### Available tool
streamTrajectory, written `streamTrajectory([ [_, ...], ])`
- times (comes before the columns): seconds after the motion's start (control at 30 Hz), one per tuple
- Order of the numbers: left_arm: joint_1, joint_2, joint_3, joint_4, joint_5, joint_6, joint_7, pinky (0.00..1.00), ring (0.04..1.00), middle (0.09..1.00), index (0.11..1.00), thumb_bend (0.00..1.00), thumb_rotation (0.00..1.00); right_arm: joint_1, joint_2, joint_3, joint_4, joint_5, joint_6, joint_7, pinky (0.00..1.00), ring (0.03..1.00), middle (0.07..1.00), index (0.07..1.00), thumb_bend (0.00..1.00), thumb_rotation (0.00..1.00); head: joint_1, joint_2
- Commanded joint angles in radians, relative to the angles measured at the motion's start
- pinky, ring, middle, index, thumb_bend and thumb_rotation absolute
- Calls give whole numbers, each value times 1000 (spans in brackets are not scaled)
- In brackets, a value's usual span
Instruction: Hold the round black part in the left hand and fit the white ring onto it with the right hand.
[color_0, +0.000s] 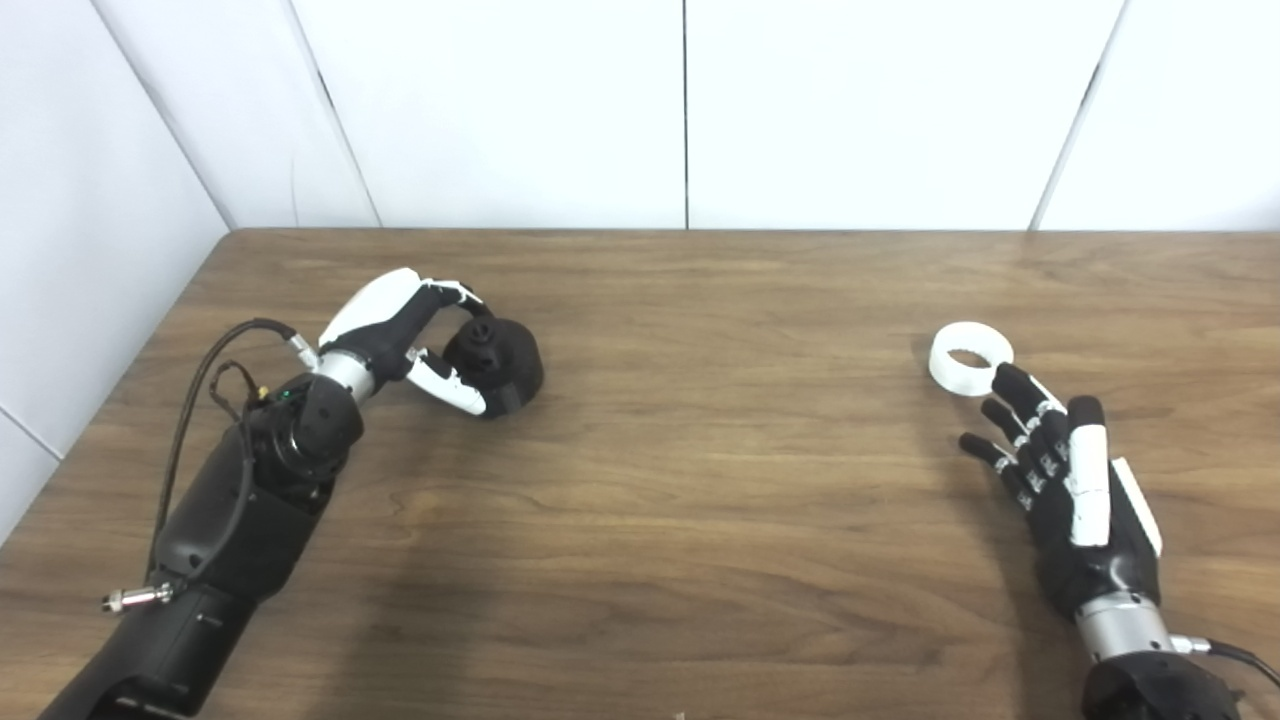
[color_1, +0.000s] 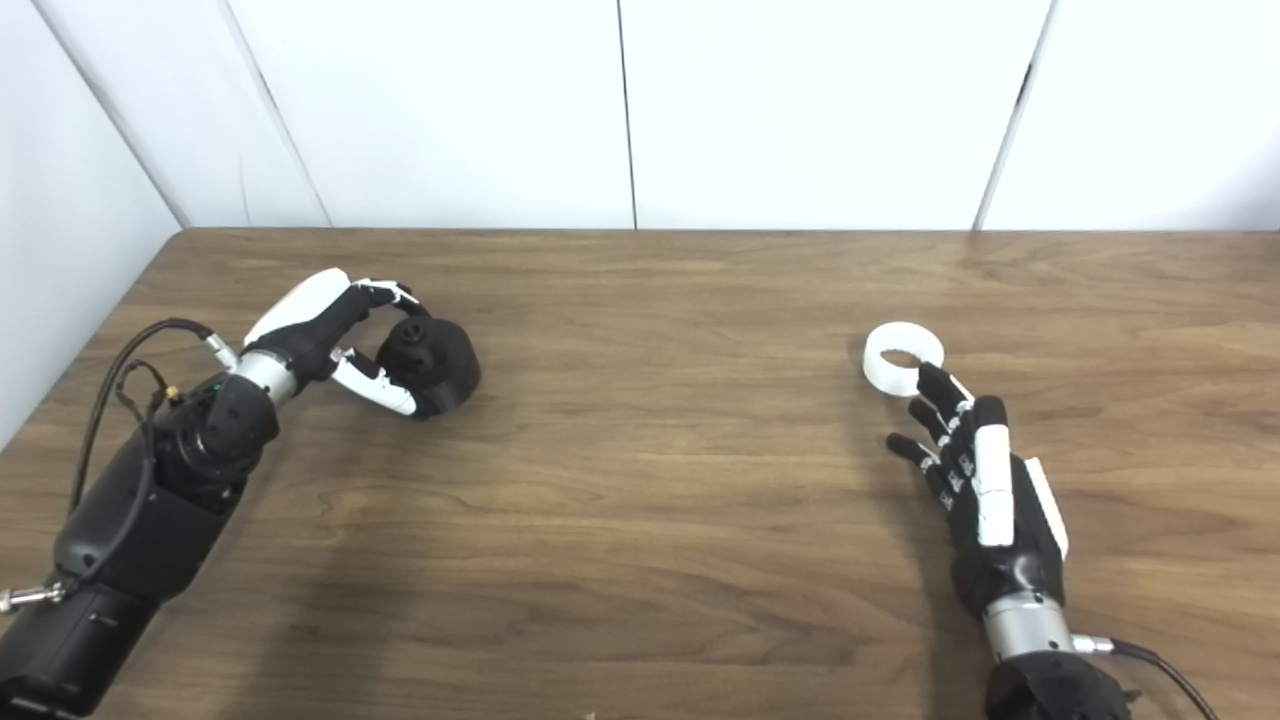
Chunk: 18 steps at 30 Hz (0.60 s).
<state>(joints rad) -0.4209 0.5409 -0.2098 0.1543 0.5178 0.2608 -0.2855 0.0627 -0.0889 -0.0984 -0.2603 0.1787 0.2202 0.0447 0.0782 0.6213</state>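
On the left of the wooden table (color_0: 700, 450) the black part (color_0: 497, 365), a round piece with a small knob on top, sits on the surface with the left hand (color_0: 400, 335) curled round it: the fingers arch over its far side and top, the thumb (color_0: 450, 385) lies along its near left side, and both appear to touch it, so the hand is closed on the part while the part still rests on the table. A black cable (color_0: 205, 400) loops beside the left forearm, which comes in from the near left corner. On the right, well apart from the part, the white ring (color_0: 970, 357) lies flat on the table with its hole facing up. The right hand (color_0: 1070, 480) lies just near of it, fingers stretched out and spread apart toward the far left, holding nothing; one fingertip (color_0: 1005, 377) is at the ring's near right edge, though I cannot tell whether it touches. Behind the table stand plain white wall panels (color_0: 690, 110)
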Motion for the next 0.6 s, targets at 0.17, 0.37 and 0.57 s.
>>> streamTrajectory([
  [0.17, -26, 12, 17, -20, 10, -3, 21, 868, 973, 907, 659, 866, 126, 21, -6, 0, -38, 5, -34, 16, 800, 924, 925, 876, 631, 1000, -1, 3],
  [0.37, -17, 5, 19, -45, 8, 25, 7, 887, 977, 906, 669, 870, 144, 19, -9, -2, -37, 13, -33, 24, 817, 930, 928, 881, 632, 1000, 1, 6],
  [0.57, -6, 4, 5, -80, 13, 23, -4, 880, 977, 901, 667, 885, 165, 18, -6, -2, -41, 10, -28, 25, 819, 931, 927, 882, 636, 1000, -1, 10],
])
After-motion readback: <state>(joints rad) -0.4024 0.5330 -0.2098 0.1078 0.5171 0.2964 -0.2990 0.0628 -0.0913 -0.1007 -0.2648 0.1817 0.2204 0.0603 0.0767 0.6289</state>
